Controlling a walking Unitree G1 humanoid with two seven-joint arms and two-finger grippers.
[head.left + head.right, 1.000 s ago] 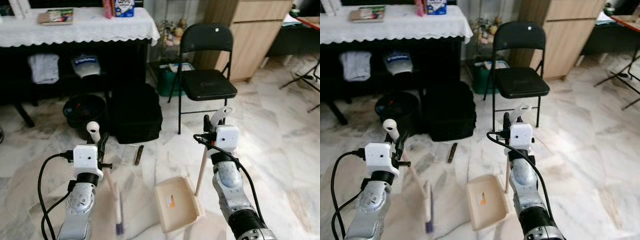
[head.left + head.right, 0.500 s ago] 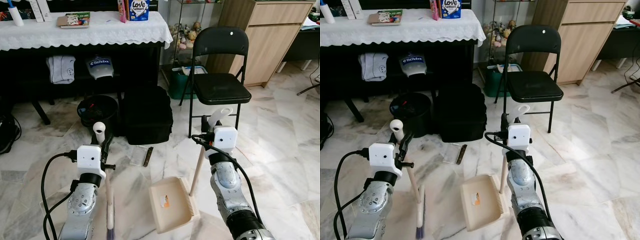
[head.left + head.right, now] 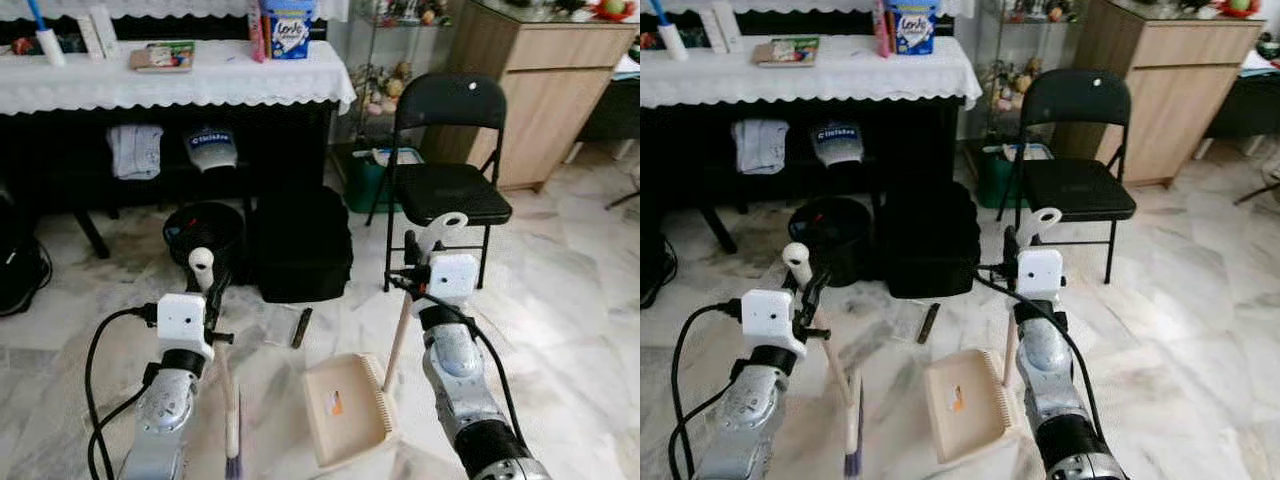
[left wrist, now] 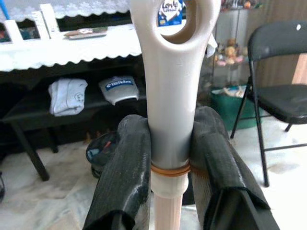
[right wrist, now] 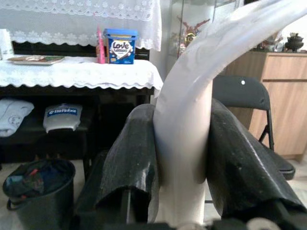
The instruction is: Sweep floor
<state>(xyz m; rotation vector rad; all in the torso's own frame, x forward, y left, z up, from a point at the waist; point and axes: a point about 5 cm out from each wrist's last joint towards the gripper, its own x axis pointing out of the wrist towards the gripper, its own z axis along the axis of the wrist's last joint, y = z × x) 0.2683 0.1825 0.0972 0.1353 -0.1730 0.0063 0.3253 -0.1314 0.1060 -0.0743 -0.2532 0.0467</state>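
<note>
Cream plastic forms the dustpan (image 3: 345, 410), which rests on the marble floor (image 3: 570, 320) between the two arms, its comb edge toward the right arm and a small orange scrap inside. Its wooden handle rises to the right gripper (image 3: 418, 250), whose black fingers (image 5: 136, 163) are clenched on the pale grip. The left gripper (image 3: 212, 283) clamps the broom (image 3: 229, 410) just below its looped white cap, the stick slanting down to purple bristles on the floor. A dark flat object (image 3: 302, 327) lies ahead, before a black bag (image 3: 300, 245) and black bucket (image 3: 203, 228). A black folding chair (image 3: 447, 165) stands by the cloth-covered table (image 3: 170, 85).
</note>
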